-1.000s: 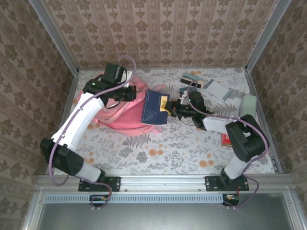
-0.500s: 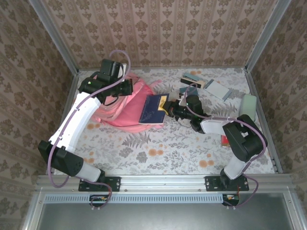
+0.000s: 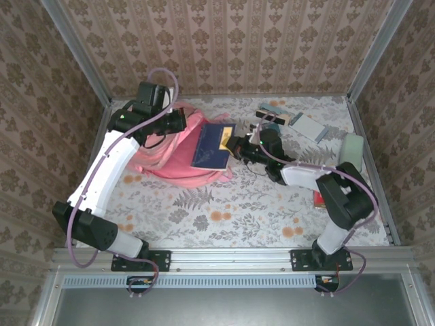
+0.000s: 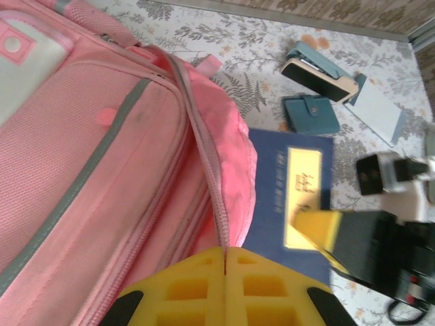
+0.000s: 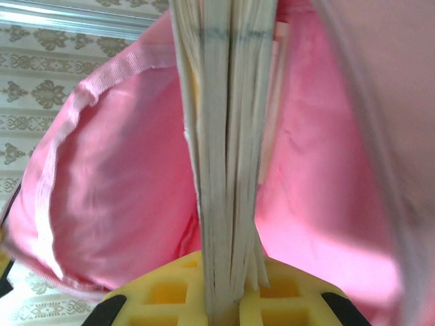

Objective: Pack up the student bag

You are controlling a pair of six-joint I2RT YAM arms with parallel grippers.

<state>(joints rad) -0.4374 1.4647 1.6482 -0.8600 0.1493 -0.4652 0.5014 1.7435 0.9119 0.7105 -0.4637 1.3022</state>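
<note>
The student bag (image 3: 170, 155), pink fabric with grey trim, lies at the back left of the table. My left gripper (image 3: 178, 125) is shut on the zipper edge of its opening (image 4: 219, 197), holding that flap up; in the left wrist view the left gripper (image 4: 225, 251) pinches the zipper tape. A dark blue book (image 3: 211, 145) with a yellow label slants into the opening. My right gripper (image 3: 234, 145) is shut on its right end. In the right wrist view the right gripper (image 5: 228, 288) clamps the book's page edges (image 5: 224, 136), with the bag's pink lining (image 5: 326, 176) on both sides.
At the back right lie a teal-and-cream case (image 4: 319, 71), a teal wallet (image 4: 311, 114) and a pale notebook (image 3: 309, 126). A pale green block (image 3: 352, 146) sits near the right wall and a red item (image 3: 318, 197) beside the right arm. Metal rails border the table.
The right gripper has carried the blue book left and back, farther into the bag's opening. The left gripper has drawn the bag's edge toward the back left.
</note>
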